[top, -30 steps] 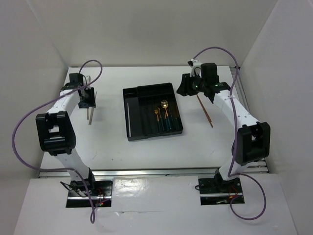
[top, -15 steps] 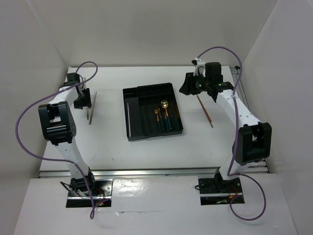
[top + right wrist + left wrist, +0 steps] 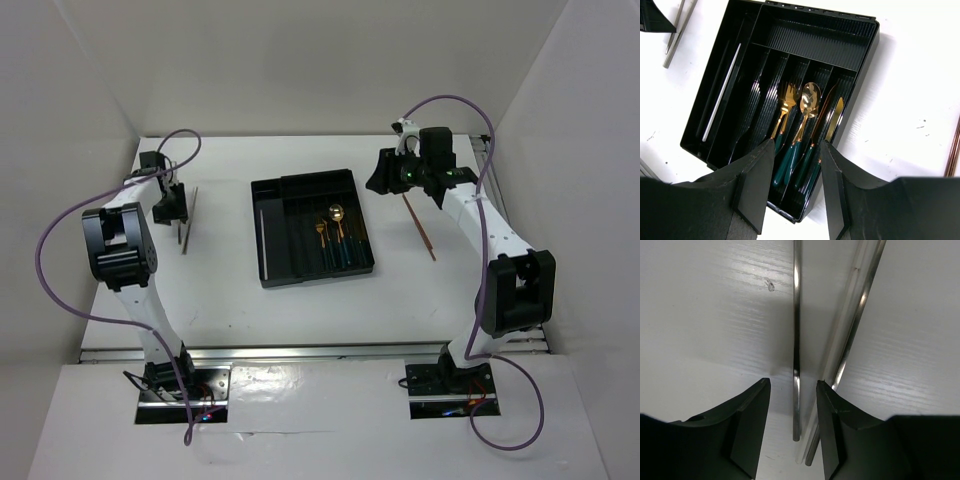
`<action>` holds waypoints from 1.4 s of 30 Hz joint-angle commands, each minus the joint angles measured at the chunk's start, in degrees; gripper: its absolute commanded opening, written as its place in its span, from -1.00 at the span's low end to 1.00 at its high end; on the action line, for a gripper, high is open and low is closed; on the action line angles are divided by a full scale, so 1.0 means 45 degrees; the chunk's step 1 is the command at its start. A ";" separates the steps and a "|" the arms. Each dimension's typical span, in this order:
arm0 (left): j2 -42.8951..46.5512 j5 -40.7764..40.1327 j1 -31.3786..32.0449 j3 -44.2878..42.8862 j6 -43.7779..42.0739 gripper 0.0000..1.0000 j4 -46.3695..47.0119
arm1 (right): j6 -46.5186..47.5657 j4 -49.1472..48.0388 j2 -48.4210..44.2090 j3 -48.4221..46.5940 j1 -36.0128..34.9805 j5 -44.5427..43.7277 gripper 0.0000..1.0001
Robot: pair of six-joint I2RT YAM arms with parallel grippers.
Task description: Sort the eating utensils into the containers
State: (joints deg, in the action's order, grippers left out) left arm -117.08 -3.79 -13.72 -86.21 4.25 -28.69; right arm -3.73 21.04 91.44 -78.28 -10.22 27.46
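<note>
Two silver chopsticks [image 3: 187, 220] lie on the table at the left. My left gripper [image 3: 168, 200] is down at their near ends, open. In the left wrist view one chopstick [image 3: 796, 340] runs between the jaws of the left gripper [image 3: 793, 385] without touching them, and the other chopstick [image 3: 855, 320] lies just outside the right finger. The black tray [image 3: 305, 178] holds a gold spoon [image 3: 809, 95], forks [image 3: 786, 100] and a knife [image 3: 836, 117] with green handles, plus a silver chopstick [image 3: 722, 92] in its long left compartment. My right gripper [image 3: 797, 145] hovers open and empty just right of the tray.
Copper-brown chopsticks [image 3: 420, 228] lie on the table right of the tray, below the right arm. White walls close in the table on the left, back and right. The tray's wide top compartment [image 3: 810, 37] holds nothing.
The left arm's elbow has swung back and slightly right, and its gripper has settled at the silver chopsticks. The right gripper shifted slightly at first, then stayed still.
</note>
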 commanded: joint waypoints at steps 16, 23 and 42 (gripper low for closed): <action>-0.1190 -0.0212 -0.0428 -0.1076 -0.0339 0.10 0.0164 | -0.0051 -0.0261 0.0578 -0.0787 0.0064 0.0264 -0.01; -0.1444 0.0158 -0.0429 -0.1076 -0.0339 0.15 -0.0108 | -0.0051 -0.0261 0.0715 -0.0905 0.0064 0.0264 -0.01; -0.1716 0.1155 -0.0429 -0.0841 -0.0359 -0.10 -0.0479 | -0.0051 -0.0261 0.0715 -0.0651 0.0064 0.0264 -0.01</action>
State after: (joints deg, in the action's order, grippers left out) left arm -121.56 -0.78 -15.55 -90.43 2.94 -28.27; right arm -3.79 20.99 95.18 -79.90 -10.22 27.90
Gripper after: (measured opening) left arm 0.459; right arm 0.494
